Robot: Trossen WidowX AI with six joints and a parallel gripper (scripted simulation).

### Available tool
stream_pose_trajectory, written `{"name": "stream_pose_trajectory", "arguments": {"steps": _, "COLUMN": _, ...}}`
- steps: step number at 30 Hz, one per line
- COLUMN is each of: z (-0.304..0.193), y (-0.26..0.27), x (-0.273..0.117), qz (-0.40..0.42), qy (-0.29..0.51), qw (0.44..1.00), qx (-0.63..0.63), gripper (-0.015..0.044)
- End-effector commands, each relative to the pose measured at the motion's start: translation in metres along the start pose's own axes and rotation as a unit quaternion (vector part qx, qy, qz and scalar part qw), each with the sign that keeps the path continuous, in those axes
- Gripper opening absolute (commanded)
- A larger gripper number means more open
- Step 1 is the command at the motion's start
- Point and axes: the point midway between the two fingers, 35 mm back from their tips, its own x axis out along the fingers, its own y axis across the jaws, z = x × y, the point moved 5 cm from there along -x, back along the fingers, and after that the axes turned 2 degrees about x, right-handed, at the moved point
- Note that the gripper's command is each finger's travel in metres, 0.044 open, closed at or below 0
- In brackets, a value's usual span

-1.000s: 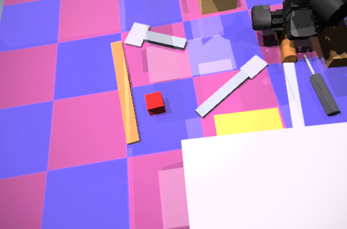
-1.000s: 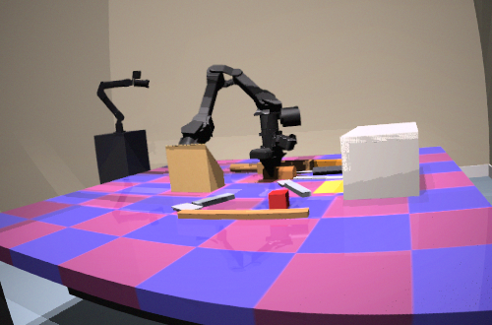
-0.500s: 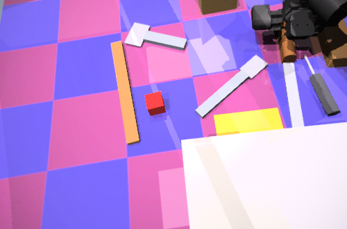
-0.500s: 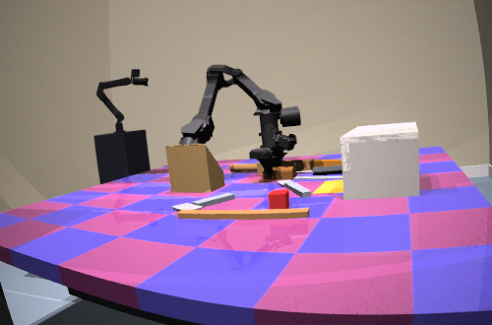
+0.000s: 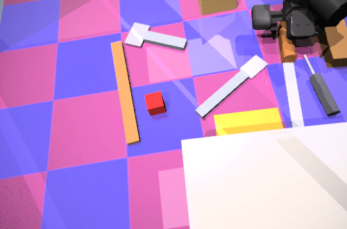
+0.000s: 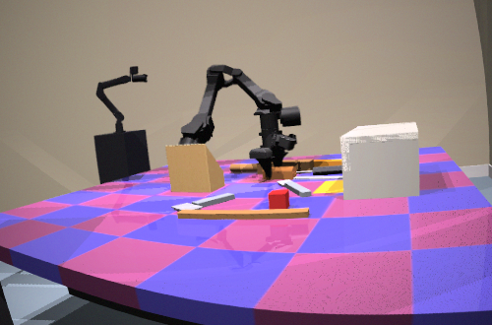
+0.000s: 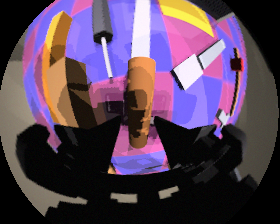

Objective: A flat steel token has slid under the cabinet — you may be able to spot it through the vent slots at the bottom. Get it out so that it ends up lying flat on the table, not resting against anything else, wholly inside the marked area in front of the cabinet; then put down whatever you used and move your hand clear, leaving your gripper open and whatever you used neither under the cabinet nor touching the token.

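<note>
Orange-handled, white-bladed tool [image 5: 287, 46] [image 6: 317, 177] [image 7: 140, 95] lies between my end effector's [image 5: 282, 29] [image 6: 274, 170] [image 7: 138, 119] parted fingers, its blade towards six o'clock from above. The steel token is unseen, presumably under the boxy white cabinet [image 5: 260, 177] [image 6: 381, 167]; retrieval and release seemingly remain.

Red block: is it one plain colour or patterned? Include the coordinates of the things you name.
Plain red [image 5: 155, 103] [image 6: 278, 200] [image 7: 237, 63]; clearest from the top.

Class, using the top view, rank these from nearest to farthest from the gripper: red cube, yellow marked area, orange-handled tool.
1. Orange-handled tool: directly at the gripper.
2. Yellow marked area: beside the white cabinet.
3. Red cube: beside the long orange bar.
</note>
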Motion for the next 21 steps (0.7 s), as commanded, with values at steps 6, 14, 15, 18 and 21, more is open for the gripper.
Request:
{"name": "stream_pose_trajectory", "arguments": {"steps": 6, "z": -0.0002, "y": 0.0003, "x": 0.0009, "qz": 0.001, "qy": 0.0, "qw": 1.0, "qx": -0.003, "gripper": 0.0165}}
{"name": "stream_pose_trajectory", "arguments": {"steps": 14, "z": -0.0002, "y": 0.0003, "x": 0.0009, "qz": 0.001, "qy": 0.0, "qw": 1.0, "qx": -0.003, "gripper": 0.0092}}
{"name": "stream_pose_trajectory", "arguments": {"steps": 15, "z": -0.0002, "y": 0.0003, "x": 0.0009, "qz": 0.001, "qy": 0.0, "qw": 1.0, "qx": -0.003, "gripper": 0.0085}}
{"name": "stream_pose_trajectory", "arguments": {"steps": 18, "z": -0.0002, "y": 0.0003, "x": 0.0009, "qz": 0.001, "qy": 0.0, "qw": 1.0, "qx": -0.003, "gripper": 0.0006}}
{"name": "stream_pose_trajectory", "arguments": {"steps": 21, "z": -0.0002, "y": 0.0003, "x": 0.0009, "qz": 0.001, "qy": 0.0, "qw": 1.0, "qx": -0.003, "gripper": 0.0}}
